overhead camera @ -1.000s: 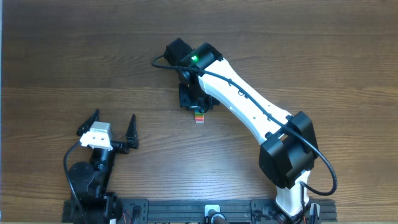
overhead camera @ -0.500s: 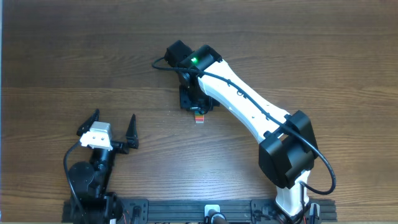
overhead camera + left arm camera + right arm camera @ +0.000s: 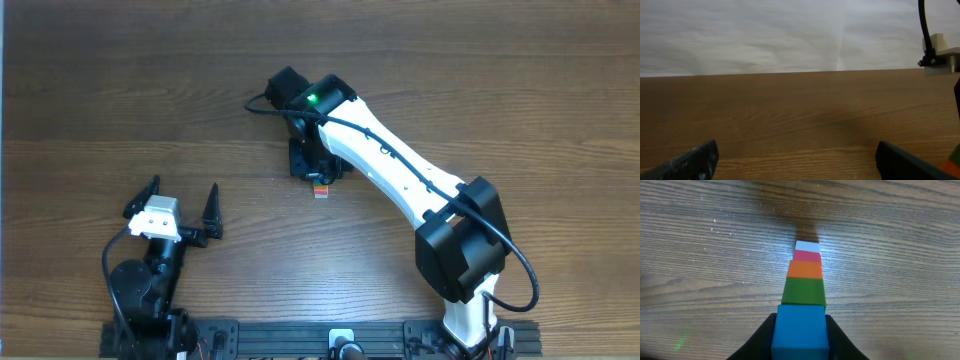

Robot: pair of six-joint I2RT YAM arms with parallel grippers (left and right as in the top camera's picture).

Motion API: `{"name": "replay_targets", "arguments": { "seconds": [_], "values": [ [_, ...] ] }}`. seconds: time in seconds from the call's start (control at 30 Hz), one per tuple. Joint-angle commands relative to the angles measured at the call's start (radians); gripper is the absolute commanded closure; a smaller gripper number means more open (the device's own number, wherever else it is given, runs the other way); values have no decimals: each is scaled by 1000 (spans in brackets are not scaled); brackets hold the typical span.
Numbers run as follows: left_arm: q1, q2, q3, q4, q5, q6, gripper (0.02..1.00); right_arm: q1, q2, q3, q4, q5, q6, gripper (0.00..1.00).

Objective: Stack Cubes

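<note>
The wooden table (image 3: 520,80) on my remote rig, seen from above and from both wrists. The right arm (image 3: 400,170), white and black, reaches from its base at the near right diagonally across to the middle of the table. The left arm (image 3: 145,275) sits folded low at the near left, well apart from the work.

The right gripper (image 3: 800,322) points down over the middle of the table, its two dark fingers (image 3: 762,340) pressed against opposite sides of the blue cube (image 3: 800,335), which I read as grasped. The left gripper (image 3: 183,192) hangs over bare wood at the near left with its fingers (image 3: 695,161) spread wide and nothing between them.

The stack of cubes (image 3: 321,189) stands near the centre of the table, directly beneath the right gripper and to the right of and beyond the left gripper. From my right wrist camera it is a single column. The blue cube is on top, between the fingers. Below it in turn come the green cube (image 3: 803,291), the orange cube (image 3: 804,269) and the pink cube (image 3: 807,256). The white cube (image 3: 807,246) is at the bottom, resting on the wood. I cannot tell whether the blue cube sits fully on the green one or hangs just above it.
</note>
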Motion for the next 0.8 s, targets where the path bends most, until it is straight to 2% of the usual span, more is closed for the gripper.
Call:
{"name": "replay_targets", "arguments": {
  "seconds": [0.03,0.8],
  "values": [
    [-4,-7,-3,-4,-3,14,18,4,12,-8,5,-8,-6,759],
    [-4,-7,-3,-5,-3,14,18,4,12,-8,6,-7,-15,711]
  ]
}}
